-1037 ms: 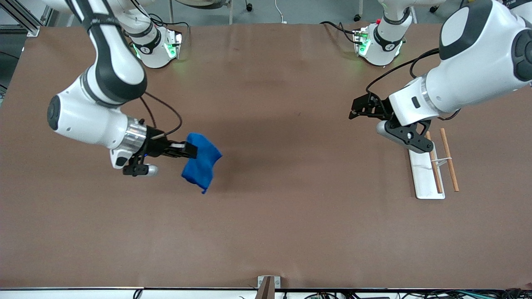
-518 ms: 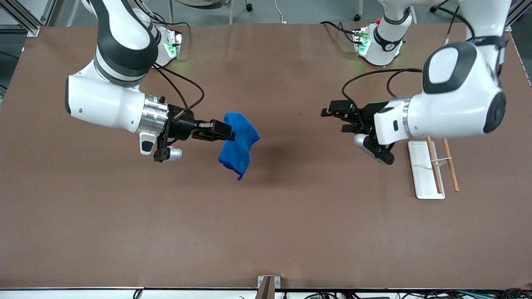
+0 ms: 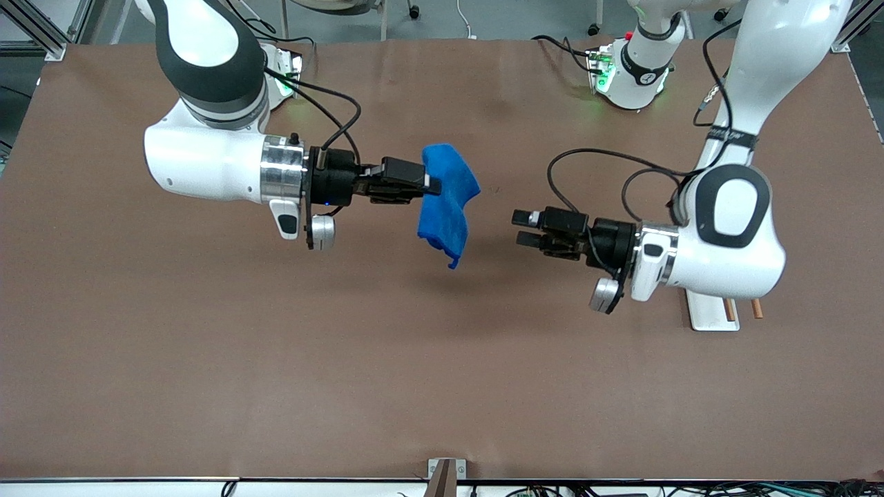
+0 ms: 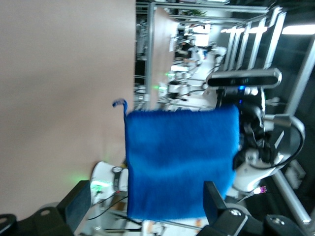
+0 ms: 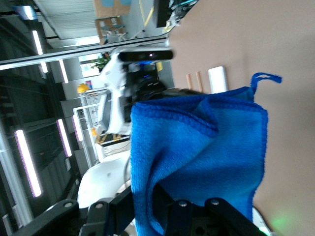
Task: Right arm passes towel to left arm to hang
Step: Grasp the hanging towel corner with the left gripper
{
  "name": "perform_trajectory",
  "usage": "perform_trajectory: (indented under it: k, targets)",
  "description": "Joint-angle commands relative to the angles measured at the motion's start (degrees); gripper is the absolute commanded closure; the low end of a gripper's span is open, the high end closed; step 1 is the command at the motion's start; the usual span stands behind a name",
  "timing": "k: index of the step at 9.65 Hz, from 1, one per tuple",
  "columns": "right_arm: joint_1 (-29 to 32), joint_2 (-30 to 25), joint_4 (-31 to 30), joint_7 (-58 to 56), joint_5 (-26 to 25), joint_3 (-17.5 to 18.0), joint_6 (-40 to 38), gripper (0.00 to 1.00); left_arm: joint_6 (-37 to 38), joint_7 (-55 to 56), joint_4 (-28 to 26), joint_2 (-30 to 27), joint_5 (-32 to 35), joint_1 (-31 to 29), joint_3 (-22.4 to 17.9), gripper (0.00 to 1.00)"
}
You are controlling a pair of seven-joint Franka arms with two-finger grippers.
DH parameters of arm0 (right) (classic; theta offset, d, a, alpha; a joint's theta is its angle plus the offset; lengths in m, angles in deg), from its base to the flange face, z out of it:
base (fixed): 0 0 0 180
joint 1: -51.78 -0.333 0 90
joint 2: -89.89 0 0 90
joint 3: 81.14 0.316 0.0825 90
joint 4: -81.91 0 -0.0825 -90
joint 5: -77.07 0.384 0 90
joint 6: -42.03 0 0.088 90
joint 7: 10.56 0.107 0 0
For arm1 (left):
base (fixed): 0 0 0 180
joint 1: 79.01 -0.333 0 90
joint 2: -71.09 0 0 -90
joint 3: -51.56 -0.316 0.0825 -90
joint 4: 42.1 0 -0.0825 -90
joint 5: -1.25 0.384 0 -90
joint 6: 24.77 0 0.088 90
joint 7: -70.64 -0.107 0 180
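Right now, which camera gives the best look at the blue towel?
The left wrist view: the towel faces it flat, almost whole. The right wrist view shows the towel close, folded, its end hidden in the right gripper. The front view shows the towel small, hanging over the table.

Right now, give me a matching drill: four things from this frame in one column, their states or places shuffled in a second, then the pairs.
Things:
1. towel
2. right gripper
3. left gripper
4. white rack

States:
A. open, facing the cloth, not touching it
B. on the table toward the left arm's end
C. hanging in the air above the table
D. shut on blue cloth

Pairs: 1-C, 2-D, 3-A, 4-B
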State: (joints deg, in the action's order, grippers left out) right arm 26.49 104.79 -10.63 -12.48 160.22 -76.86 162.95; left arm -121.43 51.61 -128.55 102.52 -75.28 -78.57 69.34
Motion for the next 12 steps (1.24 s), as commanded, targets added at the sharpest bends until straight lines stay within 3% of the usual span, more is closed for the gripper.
perform_trajectory:
  k: [1,2,5,7,9,12]
  targets:
    - [-2.4,0.0,0.8,-4.7,8.0,-0.5,0.1,1.00,-0.8,0.0,-0.9,1.9,-3.0,0.6,0.5,0.00]
    - [-2.9,0.0,0.8,-6.2,10.3,-0.5,0.5,1.00,-0.6,-0.1,-1.3,2.2,-5.3,1.0,0.5,0.00]
    - [-3.7,0.1,1.0,-6.5,10.5,-0.5,1.6,1.00,0.4,-0.7,-3.3,2.1,-10.5,0.1,2.4,0.01]
    - [-4.9,1.0,1.4,-6.5,10.6,-0.5,3.0,1.00,4.4,-1.2,-3.3,1.6,-10.5,-1.6,2.5,0.20]
    - [-5.1,1.7,2.0,-6.5,10.7,-0.5,3.4,1.00,6.5,-1.2,-3.3,1.0,-10.6,-1.8,2.5,0.26]
    - [-5.5,2.1,2.1,-6.5,10.7,-0.5,3.9,1.00,6.8,-1.3,-3.1,0.9,-10.4,-2.3,2.5,0.63]
